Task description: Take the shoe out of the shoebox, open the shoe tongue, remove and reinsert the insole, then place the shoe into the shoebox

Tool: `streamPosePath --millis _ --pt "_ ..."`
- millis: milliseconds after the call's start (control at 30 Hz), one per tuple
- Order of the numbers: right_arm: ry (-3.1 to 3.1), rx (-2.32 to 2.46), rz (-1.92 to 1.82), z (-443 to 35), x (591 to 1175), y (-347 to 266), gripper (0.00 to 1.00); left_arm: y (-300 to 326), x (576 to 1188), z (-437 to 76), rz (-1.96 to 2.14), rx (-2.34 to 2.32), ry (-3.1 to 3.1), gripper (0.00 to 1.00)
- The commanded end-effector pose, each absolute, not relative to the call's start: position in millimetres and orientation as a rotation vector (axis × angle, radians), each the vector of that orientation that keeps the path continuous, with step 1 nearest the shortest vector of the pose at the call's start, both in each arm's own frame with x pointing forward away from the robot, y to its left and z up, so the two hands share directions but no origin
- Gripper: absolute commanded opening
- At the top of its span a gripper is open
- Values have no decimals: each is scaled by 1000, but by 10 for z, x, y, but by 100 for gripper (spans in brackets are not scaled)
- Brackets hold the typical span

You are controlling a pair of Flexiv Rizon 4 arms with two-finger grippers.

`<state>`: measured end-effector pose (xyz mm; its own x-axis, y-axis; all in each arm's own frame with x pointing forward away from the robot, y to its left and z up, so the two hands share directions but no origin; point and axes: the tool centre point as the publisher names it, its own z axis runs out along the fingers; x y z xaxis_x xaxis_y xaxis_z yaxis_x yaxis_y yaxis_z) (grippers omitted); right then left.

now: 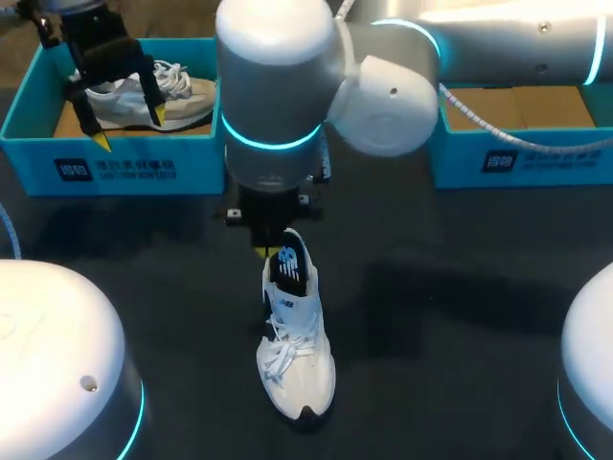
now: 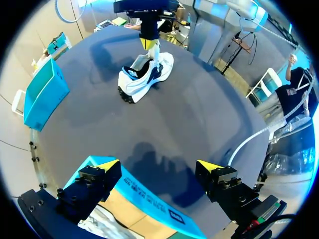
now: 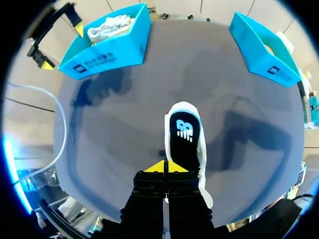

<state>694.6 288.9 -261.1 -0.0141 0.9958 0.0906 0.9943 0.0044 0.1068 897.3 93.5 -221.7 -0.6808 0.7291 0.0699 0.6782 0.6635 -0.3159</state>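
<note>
Shoe (image 1: pixel 292 369), white, lies near the middle of the dark surface (image 1: pixel 431 316), toe toward the robot, well apart from both boxes. Dark insole (image 1: pixel 290 264) shows at its heel opening. Right gripper (image 3: pixel 166 168): fingers closed together at the insole's heel end; whether they pinch its edge cannot be made out. Right shoebox (image 1: pixel 517 163) is partly hidden by the right arm. Left gripper (image 1: pixel 127 127) hangs over the left shoebox (image 1: pixel 124 168), fingers spread and holding nothing; a 2nd shoe (image 1: pixel 182 91) inside is partly covered.
</note>
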Motion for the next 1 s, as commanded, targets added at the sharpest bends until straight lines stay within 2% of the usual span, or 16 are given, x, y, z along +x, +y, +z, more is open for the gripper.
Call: streamPosePath --millis 33,1000 --pt "2096 2215 204 -2654 6879 3017 0 939 8975 -2213 391 -1150 -2687 100" --pt "2060 2174 279 -2869 6992 2832 0 982 9094 -2107 413 -1189 -2717 100"
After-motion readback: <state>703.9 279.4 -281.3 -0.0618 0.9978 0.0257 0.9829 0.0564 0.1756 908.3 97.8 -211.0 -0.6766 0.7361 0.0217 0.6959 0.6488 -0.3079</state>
